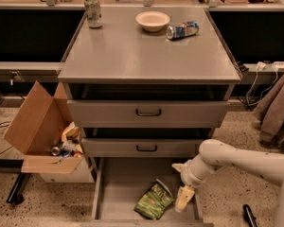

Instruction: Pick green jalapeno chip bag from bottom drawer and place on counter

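The green jalapeno chip bag (154, 201) lies on the floor of the open bottom drawer (114, 193), near its front middle. My gripper (182, 198) hangs at the end of the white arm that comes in from the right. It is inside the drawer, just right of the bag and slightly apart from it. One pale finger (184, 197) points down toward the drawer floor. The grey counter (146, 51) is the cabinet's top, above the two shut upper drawers.
On the counter stand a soda can (93, 12), a cream bowl (153, 20) and a blue-and-white can (182, 30) lying on its side. An open cardboard box (40, 131) with rubbish sits left of the cabinet. Brown cloth (277, 112) hangs at the right.
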Controlling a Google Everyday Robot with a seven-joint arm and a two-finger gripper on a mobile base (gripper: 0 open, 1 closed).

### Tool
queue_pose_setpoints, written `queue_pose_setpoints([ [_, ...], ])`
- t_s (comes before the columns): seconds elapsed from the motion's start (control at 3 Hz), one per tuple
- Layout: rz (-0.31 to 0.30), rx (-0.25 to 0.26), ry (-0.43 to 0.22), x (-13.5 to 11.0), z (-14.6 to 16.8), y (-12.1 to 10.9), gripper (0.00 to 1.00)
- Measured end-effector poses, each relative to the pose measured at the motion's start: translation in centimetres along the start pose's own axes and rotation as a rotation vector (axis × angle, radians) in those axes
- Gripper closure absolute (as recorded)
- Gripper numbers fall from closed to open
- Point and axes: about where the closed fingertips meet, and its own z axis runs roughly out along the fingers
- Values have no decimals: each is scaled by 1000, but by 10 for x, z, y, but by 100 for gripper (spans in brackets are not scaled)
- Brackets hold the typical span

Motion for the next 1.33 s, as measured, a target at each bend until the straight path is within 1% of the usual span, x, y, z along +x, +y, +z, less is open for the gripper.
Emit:
queue_pose_setpoints([
  [0.33,-33,1,60,15,43,-22,0],
  [0.67,-100,-11,86,28,95,-50,0],
  [1.0,-126,-16,83,38,122,-65,0],
  [1.33,-118,-18,62,54,161,-80,0],
])
